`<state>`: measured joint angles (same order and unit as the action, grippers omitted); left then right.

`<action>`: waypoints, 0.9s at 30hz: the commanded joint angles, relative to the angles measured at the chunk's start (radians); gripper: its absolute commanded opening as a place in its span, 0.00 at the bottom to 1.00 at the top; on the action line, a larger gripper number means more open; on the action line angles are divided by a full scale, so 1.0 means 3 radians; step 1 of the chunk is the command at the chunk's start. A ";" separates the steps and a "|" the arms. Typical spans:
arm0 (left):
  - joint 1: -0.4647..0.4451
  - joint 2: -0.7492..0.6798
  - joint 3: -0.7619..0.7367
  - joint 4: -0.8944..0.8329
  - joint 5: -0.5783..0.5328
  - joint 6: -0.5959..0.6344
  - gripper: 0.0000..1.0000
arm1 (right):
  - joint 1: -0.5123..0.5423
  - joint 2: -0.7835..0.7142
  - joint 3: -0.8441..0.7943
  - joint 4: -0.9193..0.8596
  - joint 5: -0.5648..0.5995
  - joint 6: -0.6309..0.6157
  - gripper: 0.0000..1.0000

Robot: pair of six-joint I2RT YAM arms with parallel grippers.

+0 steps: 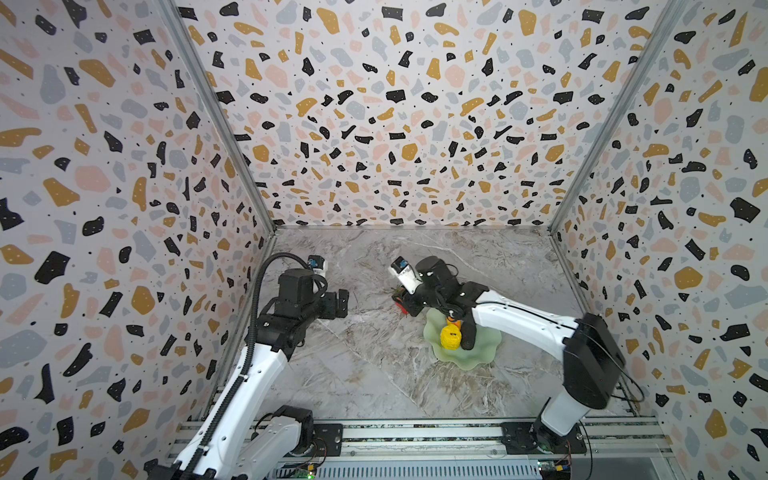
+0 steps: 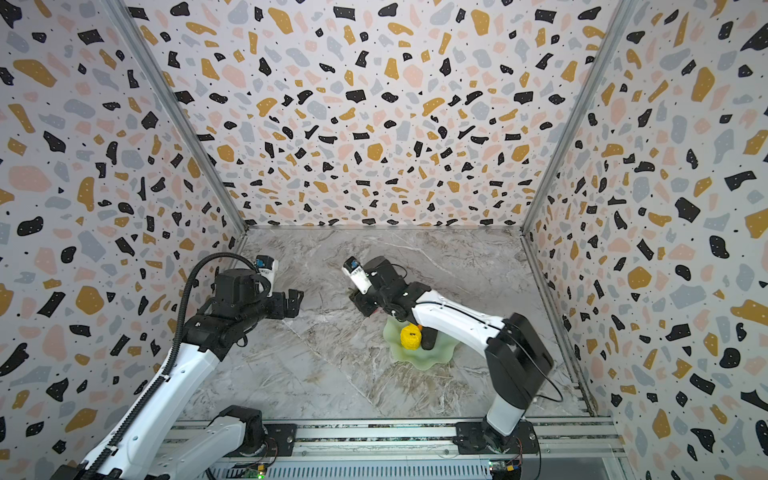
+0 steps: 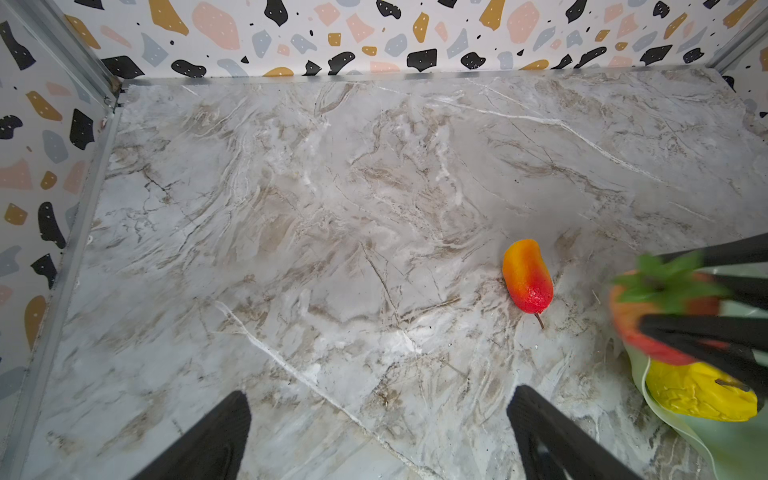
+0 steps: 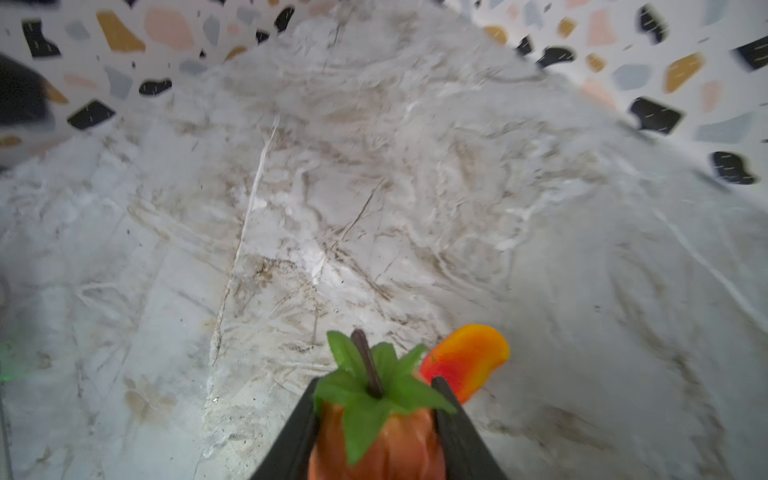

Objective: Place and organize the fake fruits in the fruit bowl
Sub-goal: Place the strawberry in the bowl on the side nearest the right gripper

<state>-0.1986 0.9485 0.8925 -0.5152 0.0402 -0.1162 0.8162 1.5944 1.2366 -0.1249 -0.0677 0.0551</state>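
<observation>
The right hand [image 4: 376,386] grips the strawberry [image 4: 386,444], near the rim of the fruit bowl [image 1: 482,354].

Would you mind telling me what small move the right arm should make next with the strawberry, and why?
Probably swing the right gripper sideways over the fruit bowl before lowering. Its jaws are shut on the strawberry, which in both top views appears just outside the rim, and bare dish shows beside the yellow fruit and dark oval.
</observation>
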 commanded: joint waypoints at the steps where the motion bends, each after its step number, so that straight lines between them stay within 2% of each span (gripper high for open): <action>1: -0.0018 -0.0003 -0.0050 0.0074 0.0029 0.0006 1.00 | -0.0229 -0.0393 -0.0316 -0.0090 0.0469 0.0407 0.29; 6: -0.0018 0.0003 -0.0071 0.0110 0.0056 0.0005 1.00 | -0.0723 -0.0985 -0.1016 -0.0128 0.0787 0.0903 0.29; 10: -0.0018 0.0016 -0.0061 0.0104 0.0070 0.0004 1.00 | -0.0959 -0.1234 -0.1369 -0.0126 0.0888 0.1035 0.28; 14: -0.0018 -0.0002 -0.0045 0.0091 0.0070 0.0000 1.00 | -0.1017 -0.1285 -0.1499 -0.0245 0.1048 0.1090 0.28; 27: -0.0018 0.0001 0.0001 0.0044 0.0056 -0.0001 1.00 | -0.1031 -0.1235 -0.1813 -0.0146 0.0987 0.1205 0.29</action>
<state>-0.1986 0.9527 0.8833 -0.5087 0.0475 -0.1165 0.5095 1.2312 0.7059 -0.1703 0.2184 0.3912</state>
